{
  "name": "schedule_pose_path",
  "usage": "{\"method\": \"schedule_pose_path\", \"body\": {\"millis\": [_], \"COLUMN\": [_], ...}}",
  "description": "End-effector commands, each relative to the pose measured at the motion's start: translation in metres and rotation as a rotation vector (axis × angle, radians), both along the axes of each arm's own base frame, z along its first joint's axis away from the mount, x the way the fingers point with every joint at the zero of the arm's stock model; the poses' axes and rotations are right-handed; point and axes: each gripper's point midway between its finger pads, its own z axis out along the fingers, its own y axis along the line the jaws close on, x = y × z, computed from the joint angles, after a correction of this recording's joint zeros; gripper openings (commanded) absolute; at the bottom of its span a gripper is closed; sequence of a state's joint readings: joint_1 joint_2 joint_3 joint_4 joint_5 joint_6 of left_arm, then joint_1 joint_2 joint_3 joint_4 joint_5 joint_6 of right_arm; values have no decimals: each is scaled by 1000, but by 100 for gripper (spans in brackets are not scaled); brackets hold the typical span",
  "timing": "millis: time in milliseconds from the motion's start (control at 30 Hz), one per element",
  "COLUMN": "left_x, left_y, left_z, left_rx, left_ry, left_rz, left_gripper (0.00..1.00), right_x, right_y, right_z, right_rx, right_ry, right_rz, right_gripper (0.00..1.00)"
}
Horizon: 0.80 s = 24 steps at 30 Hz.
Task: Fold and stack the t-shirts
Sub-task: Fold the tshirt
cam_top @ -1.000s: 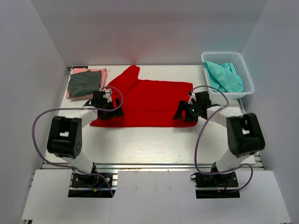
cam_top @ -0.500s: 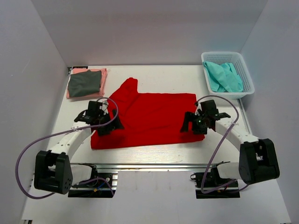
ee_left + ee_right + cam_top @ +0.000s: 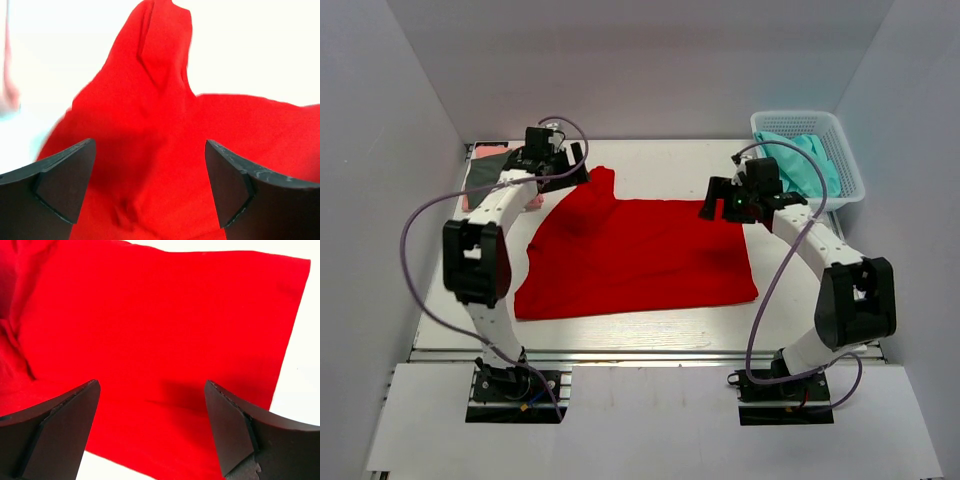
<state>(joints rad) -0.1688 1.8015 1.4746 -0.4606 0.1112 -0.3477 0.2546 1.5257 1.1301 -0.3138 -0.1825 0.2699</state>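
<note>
The bright red t-shirt [image 3: 640, 250] lies spread flat on the white table, one sleeve pointing to the far left. My left gripper [image 3: 556, 162] is open and empty just above that sleeve [image 3: 160, 75]; its fingers [image 3: 65, 185] stand wide apart over red cloth. My right gripper [image 3: 728, 203] is open and empty over the shirt's far right corner [image 3: 165, 315]; its fingers [image 3: 240, 430] are also wide apart. A folded dark grey t-shirt [image 3: 486, 172] lies on a salmon pink one [image 3: 468, 200] at the far left, partly hidden by my left arm.
A white lattice basket [image 3: 802, 118] stands at the far right with teal cloth [image 3: 800, 165] in it. White walls close in the table at the back and both sides. Bare white table [image 3: 650, 160] shows beyond the shirt.
The shirt's near edge came toward the front and now lies flat. Both grippers have left the shirt's near part and moved to its far edge, left to the sleeve, right to the far corner.
</note>
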Motion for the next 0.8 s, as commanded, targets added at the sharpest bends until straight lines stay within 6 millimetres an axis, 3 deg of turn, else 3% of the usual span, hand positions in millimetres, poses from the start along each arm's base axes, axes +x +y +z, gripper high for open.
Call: {"method": "schedule_pose_path", "body": {"millis": [0,33,67,167,267,300,367,533,600,767], "left_x": [41,50,64,82,98,100,107,103,98,81], "left_y": [-7,-13,-18,-23,-34,-35,-31,-11,-3,10], "left_z": [-3,-34,-25,-45,-67,-82,-91,-128,-134,-142], "left_rx": [29,19,-17,-17,-54,-62,-39,31,54,71], "left_ry": [-24,31,11,28,38,57,55,145,175,207], "left_rz": [-65,-84,-110,-128,-166,-157,-134,-14,35,79], "left_gripper": [100,100,100,100,100,100,100,100,100,100], "right_x": [22,26,27,41,49,50,48,39,38,37], "right_y": [4,8,9,17,15,13,14,8,6,16], "right_z": [4,-1,-1,7,-1,-4,-11,-48,-71,-103], "right_rx": [-2,7,8,20,9,3,-2,-21,-31,17], "right_ry": [-21,-10,-3,-16,-6,-2,15,101,148,245], "right_rz": [6,16,19,40,28,24,21,-9,-27,-14], "right_gripper": [90,90,90,90,90,90,90,90,90,90]}}
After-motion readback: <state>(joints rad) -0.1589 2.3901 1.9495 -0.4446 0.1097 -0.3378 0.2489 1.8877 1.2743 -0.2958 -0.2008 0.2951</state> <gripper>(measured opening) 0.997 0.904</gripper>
